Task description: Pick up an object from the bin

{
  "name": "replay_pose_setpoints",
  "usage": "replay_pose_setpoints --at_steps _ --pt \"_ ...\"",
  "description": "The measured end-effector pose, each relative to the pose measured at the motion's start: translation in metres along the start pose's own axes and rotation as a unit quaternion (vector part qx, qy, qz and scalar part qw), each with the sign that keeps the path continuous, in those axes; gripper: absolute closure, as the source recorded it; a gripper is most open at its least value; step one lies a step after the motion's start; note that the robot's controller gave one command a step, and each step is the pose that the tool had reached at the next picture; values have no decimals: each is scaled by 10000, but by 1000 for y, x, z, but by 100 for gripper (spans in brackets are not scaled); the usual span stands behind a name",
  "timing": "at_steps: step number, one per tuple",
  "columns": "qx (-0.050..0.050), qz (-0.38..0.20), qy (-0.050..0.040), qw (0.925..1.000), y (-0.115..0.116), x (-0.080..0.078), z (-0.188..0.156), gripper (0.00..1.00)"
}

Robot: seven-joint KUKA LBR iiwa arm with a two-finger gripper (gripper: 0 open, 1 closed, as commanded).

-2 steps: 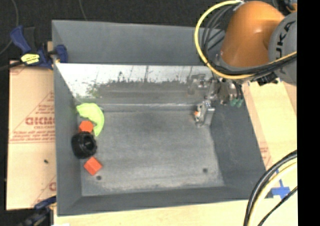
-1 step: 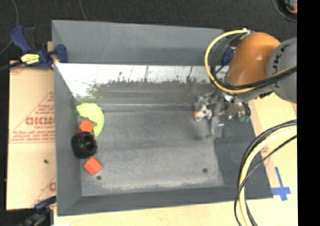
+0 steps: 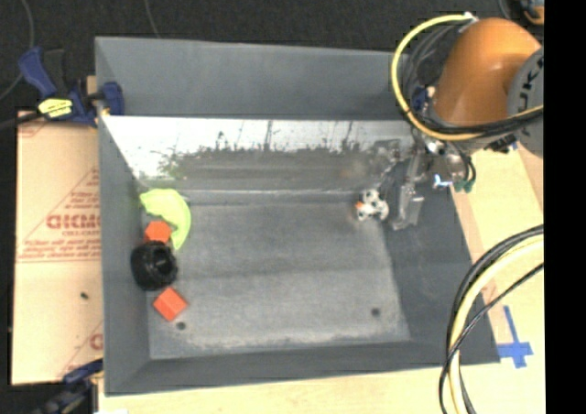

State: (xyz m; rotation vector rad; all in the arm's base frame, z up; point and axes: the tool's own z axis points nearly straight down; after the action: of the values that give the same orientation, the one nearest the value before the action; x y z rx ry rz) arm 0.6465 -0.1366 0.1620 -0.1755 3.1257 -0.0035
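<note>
Gripper [image 3: 409,194] down at the bin's [image 3: 247,82] far right, small white thing [image 3: 369,208] just left of it. Can't tell if it's open.

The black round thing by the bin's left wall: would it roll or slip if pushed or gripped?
The black round thing looks rounded, so it may roll if nudged. The orange block close beside it might check that. Curved sides could slip from a grip.
</note>
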Motion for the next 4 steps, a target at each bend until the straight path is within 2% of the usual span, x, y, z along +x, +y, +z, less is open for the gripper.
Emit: replay_pose_setpoints --at_steps 1,2,3,4 --pt "4 -1505 19 9886 -25 -4 49 0" --pt "-7 -281 -16 9996 -27 -3 91 0" --pt "18 -1039 -7 9946 -23 -3 91 100" --pt "17 -1038 -8 9946 -23 -3 91 100"
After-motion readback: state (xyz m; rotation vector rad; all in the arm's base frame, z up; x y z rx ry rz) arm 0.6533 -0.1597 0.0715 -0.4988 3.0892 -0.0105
